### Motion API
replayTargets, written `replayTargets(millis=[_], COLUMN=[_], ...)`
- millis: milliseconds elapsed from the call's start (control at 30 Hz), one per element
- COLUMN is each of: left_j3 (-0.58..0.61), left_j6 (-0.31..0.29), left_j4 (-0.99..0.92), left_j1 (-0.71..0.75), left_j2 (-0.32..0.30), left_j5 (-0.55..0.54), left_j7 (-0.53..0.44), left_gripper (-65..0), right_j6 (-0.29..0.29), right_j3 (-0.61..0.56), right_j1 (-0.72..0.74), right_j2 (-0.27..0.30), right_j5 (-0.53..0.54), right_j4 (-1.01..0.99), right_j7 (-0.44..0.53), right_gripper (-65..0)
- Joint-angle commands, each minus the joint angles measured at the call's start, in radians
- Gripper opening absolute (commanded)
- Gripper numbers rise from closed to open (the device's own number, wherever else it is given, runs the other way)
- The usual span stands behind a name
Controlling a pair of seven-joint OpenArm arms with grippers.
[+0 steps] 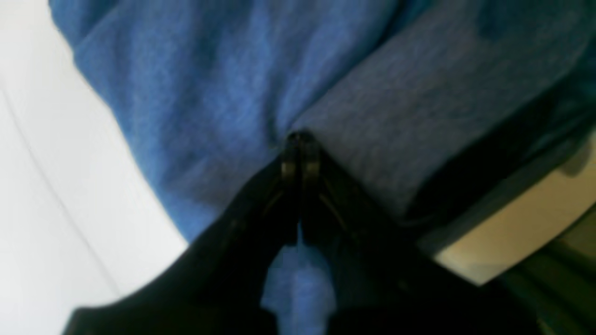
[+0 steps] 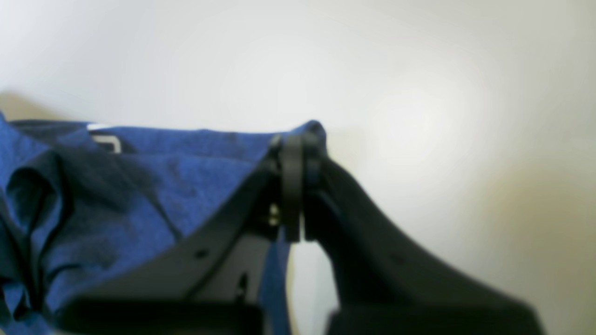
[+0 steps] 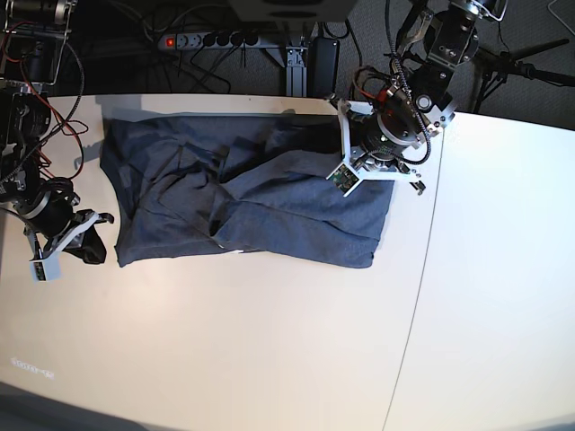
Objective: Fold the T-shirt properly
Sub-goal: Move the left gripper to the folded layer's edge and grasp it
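Observation:
The slate-blue T-shirt (image 3: 252, 197) lies crumpled and partly folded across the back of the white table (image 3: 269, 350). My left gripper (image 1: 300, 139) is shut and empty above the T-shirt (image 1: 195, 88). In the base view that arm's wrist (image 3: 388, 135) hangs over the shirt's back right part and hides the fingers. My right gripper (image 2: 298, 137) is shut and empty near a corner of the T-shirt (image 2: 153, 186) at its hem. In the base view the right gripper (image 3: 101, 253) sits at the shirt's front left corner.
A power strip (image 3: 207, 39) and cables lie behind the table's back edge. A seam (image 3: 415, 296) runs front to back through the tabletop on the right. Wired equipment (image 3: 27, 81) stands at the back left.

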Motion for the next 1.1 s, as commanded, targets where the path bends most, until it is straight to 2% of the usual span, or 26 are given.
replayTargets(millis=[0,100,200,367,500,567,633,800,900,967,1067], left_j3=[0.0,0.0,0.005,0.091,0.247,0.32,0.342,0.298,0.229,0.169,0.079], left_j6=[-0.023,-0.065,-0.077,-0.093,-0.097,-0.1,-0.098,-0.084,-0.084,-0.084,-0.085], left_j4=[0.024,0.039,0.056,0.08,0.08,0.082,0.083,0.159,0.269,0.315,0.306], left_j1=[-0.008,-0.008,-0.007,-0.007,0.005,0.007,0.008,0.006,0.006,0.015,0.017], left_j2=[0.017,0.067,0.108,0.131,0.145,0.147,0.147,0.146,0.144,0.135,0.113], left_j5=[-0.024,-0.077,-0.162,-0.257,-0.235,-0.142,-0.078,-0.046,-0.05,-0.054,-0.112], left_j7=[-0.01,0.051,0.103,0.132,0.132,0.132,0.123,0.11,0.109,0.081,0.067], left_gripper=[-65.0,-65.0,-65.0,-65.0,-65.0,-65.0,-65.0,-65.0,-65.0,-65.0,-65.0], right_j6=[0.012,0.012,0.012,0.012,0.012,0.012,0.012,0.012,0.016,0.019,0.066], right_j3=[0.009,0.009,0.009,0.009,0.009,0.009,0.009,0.009,0.009,0.009,-0.012], right_j1=[0.018,0.018,0.018,0.018,0.018,0.018,0.018,0.018,0.022,0.031,0.035], right_j2=[0.019,0.019,0.019,0.019,0.019,0.019,0.02,0.019,0.019,0.014,0.014], right_j5=[0.019,0.02,0.019,0.019,0.019,0.022,0.019,0.061,0.161,0.234,0.349], right_j4=[0.015,0.015,0.015,0.015,0.015,0.015,0.015,0.015,0.015,0.019,0.034], right_j7=[0.023,0.023,0.023,0.023,0.024,0.026,0.026,0.022,-0.002,-0.056,-0.108], right_gripper=[-65.0,-65.0,-65.0,-65.0,-65.0,-65.0,-65.0,-65.0,-65.0,-65.0,-65.0])
